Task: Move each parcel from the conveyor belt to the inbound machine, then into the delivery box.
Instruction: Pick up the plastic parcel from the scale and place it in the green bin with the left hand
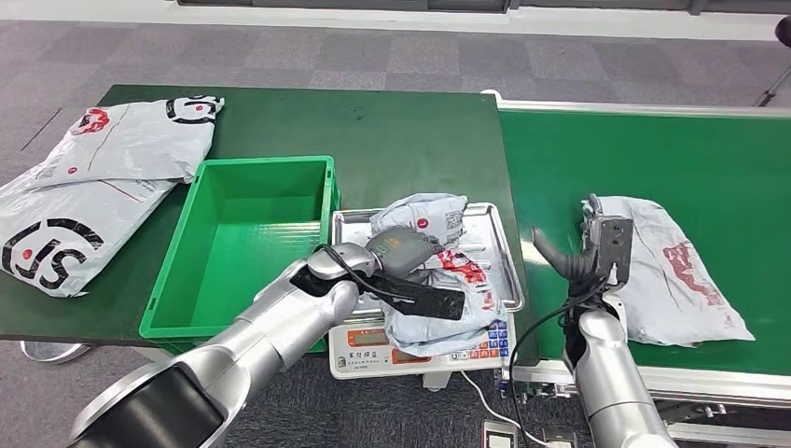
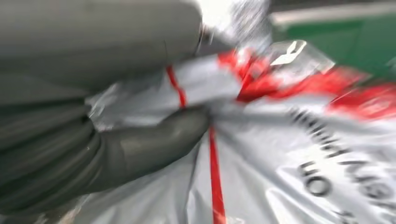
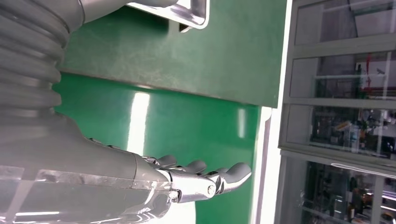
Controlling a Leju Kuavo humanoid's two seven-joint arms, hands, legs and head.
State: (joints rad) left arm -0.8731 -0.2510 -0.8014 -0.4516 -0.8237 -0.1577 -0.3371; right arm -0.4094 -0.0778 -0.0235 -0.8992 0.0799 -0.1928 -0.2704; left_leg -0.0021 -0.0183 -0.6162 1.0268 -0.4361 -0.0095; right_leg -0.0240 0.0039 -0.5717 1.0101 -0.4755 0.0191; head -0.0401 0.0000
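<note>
The left robot hand (image 1: 403, 254) grips a parcel (image 1: 438, 280) on the scale (image 1: 420, 350); the box (image 1: 244, 245) is empty. Another parcel (image 1: 676, 271) waits on the belt (image 1: 653, 159) beside the open, empty right robot hand (image 1: 569, 261).

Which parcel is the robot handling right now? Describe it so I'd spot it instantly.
Find the empty green plastic crate on the dark green table. Beside it sits a scale with a steel tray; the crumpled grey-and-red plastic parcel lies there, under the left hand. Other parcels lie flat.

I read the parcel (image 1: 431, 271) at my 12 as glossy crinkled plastic film, the scale tray (image 1: 347, 224) under it shiny metal, crate (image 1: 238, 322) smooth plastic, belt (image 1: 653, 159) shiny.
</note>
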